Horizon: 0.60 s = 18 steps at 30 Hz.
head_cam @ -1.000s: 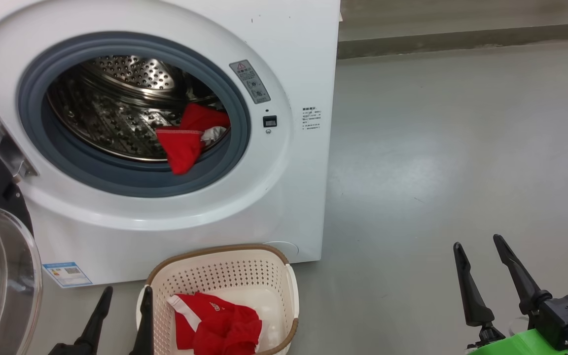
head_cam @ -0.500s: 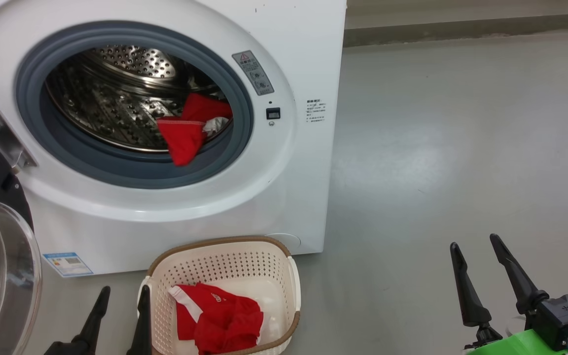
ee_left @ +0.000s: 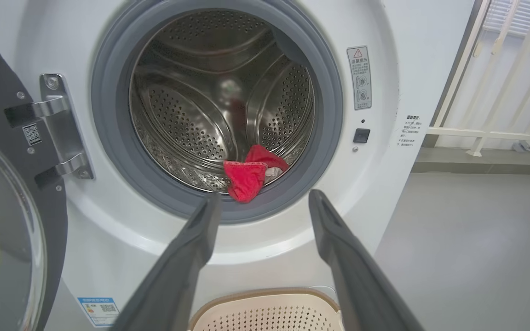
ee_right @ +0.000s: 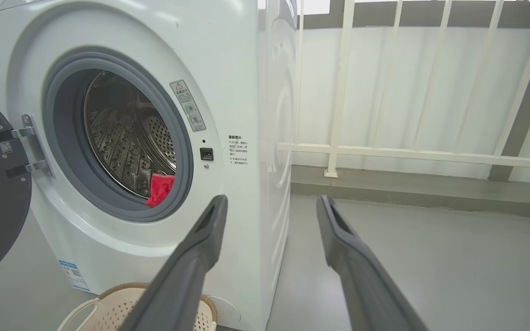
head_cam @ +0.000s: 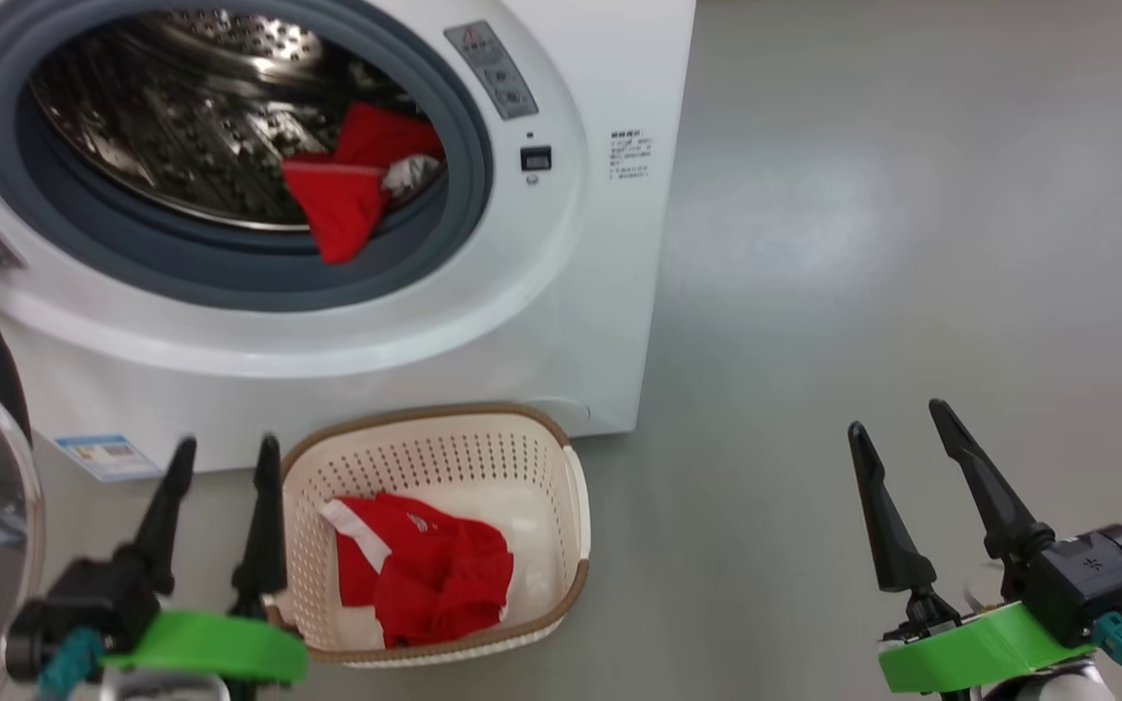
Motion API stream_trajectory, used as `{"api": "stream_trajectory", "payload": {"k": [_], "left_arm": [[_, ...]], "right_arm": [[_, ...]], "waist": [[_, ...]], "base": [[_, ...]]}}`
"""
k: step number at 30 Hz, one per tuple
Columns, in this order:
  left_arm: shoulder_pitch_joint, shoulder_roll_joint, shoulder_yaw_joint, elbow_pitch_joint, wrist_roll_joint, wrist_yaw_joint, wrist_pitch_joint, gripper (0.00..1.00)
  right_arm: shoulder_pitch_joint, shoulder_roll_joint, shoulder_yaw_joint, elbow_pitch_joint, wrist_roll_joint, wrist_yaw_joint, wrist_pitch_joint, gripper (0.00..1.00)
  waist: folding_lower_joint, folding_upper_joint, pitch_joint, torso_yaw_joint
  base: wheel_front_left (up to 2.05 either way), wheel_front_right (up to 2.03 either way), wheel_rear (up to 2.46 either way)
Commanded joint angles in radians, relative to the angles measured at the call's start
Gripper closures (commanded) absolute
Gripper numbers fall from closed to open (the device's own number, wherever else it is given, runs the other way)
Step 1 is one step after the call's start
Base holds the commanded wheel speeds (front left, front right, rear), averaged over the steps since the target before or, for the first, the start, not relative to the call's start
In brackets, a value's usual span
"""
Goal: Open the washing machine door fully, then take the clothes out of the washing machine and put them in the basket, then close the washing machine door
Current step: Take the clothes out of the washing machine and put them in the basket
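A white front-loading washing machine (head_cam: 571, 331) stands with its round door (ee_left: 2, 220) swung wide to the left on a steel hinge (ee_left: 58, 128), so the opening step looks done. The unloading step is in hand.

One red garment (head_cam: 434, 584) with a white stripe lies crumpled in the cream perforated basket (head_cam: 576, 506). The basket sits on the grey floor (head_cam: 863, 243), close against the machine's front and below the opening. A second bundle of red clothes (head_cam: 342, 200) lies at the lower right of the steel drum (ee_left: 191, 115), and one piece droops over the lip onto the grey rubber ring (ee_left: 108, 151).

The next move probably calls for the left arm to reach up through the ring and close on the drooping fold. It would then lift the cloth clear of the lip and carry it down to the basket. Shutting the door comes after that.

The left gripper (head_cam: 227, 443) hovers low, just left of the basket, with its two dark fingers spread wide and holding nothing. Whether one finger touches the basket's rim cannot be told. From the left wrist camera, the fingers point at the drum's mouth and frame the drooping cloth. The right gripper (head_cam: 896, 417) hangs over bare floor well to the right of the machine, equally wide open and empty.
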Motion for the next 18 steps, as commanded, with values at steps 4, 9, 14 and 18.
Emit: {"api": "stream_trajectory", "payload": {"k": [4,9,14,18], "left_arm": [[-0.155,0.04,0.035,0.021,-0.015,-0.009,-0.012,0.0],[-0.264,0.042,0.044,0.069,-0.027,-0.014,-0.012,0.0],[-0.409,0.049,0.056,0.141,-0.024,-0.02,-0.012,0.0],[-0.525,0.064,0.054,0.207,-0.003,-0.024,-0.012,0.0]], "right_arm": [[-0.073,-0.012,0.044,-0.023,-0.021,0.003,-0.006,0.0],[-0.111,-0.012,0.057,-0.025,-0.016,0.003,-0.006,0.0],[-0.168,-0.012,0.083,-0.029,-0.021,0.003,-0.006,0.0],[-0.208,-0.012,0.097,-0.035,-0.024,0.003,-0.006,0.0]], "waist": [[0.0,0.0,0.113,0.007],[0.0,0.0,0.17,0.006],[0.0,0.0,0.246,-0.007],[0.0,0.0,0.307,-0.021]], "base": [[0.0,0.0,0.0],[0.0,0.0,0.0],[0.0,0.0,0.0],[0.0,0.0,0.0]]}}
